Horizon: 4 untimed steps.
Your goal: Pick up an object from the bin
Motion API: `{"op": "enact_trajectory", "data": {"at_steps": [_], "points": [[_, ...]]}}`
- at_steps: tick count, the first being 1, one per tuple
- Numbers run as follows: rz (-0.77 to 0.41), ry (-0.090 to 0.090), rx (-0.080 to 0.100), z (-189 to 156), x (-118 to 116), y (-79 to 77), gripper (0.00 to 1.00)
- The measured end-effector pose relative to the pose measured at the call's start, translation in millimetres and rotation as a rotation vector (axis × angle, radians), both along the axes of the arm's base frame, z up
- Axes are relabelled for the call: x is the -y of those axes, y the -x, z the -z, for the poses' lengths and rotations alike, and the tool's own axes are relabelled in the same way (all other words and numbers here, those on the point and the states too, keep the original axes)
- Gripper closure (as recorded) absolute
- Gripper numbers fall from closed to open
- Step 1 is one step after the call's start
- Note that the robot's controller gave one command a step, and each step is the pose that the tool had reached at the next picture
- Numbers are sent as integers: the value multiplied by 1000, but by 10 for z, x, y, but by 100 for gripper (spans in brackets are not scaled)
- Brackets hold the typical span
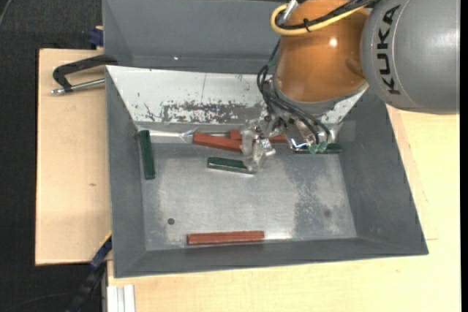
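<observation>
Gripper point(257, 146) hangs near the bin's point(241, 202) back wall, between red bar point(216, 140) and green bar point(228, 165); you cannot tell its spread.

Robotics lab, KUKA arm point(420, 36), metal bin point(190, 25)

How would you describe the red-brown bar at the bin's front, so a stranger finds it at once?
Start at the grey metal bin and go to its front wall, lowest in the view. At the foot of that wall lies a long red-brown bar, alone and parallel to it. The other red-brown bars lie at the back, beside the gripper.
</observation>
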State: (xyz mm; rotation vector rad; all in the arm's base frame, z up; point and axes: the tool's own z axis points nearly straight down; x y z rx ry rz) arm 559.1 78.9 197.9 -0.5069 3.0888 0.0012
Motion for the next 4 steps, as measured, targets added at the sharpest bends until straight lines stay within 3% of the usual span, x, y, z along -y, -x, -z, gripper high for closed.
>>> {"op": "enact_trajectory", "data": {"at_steps": [1, 2, 3, 4], "points": [[1, 0, -5, 23, 3, 9, 0], [-179, 3, -13, 1246, 247, -297, 0], [-178, 1, -9, 1210, 239, -308, 100], [-105, 0, 4, -140, 59, -153, 100]]}}
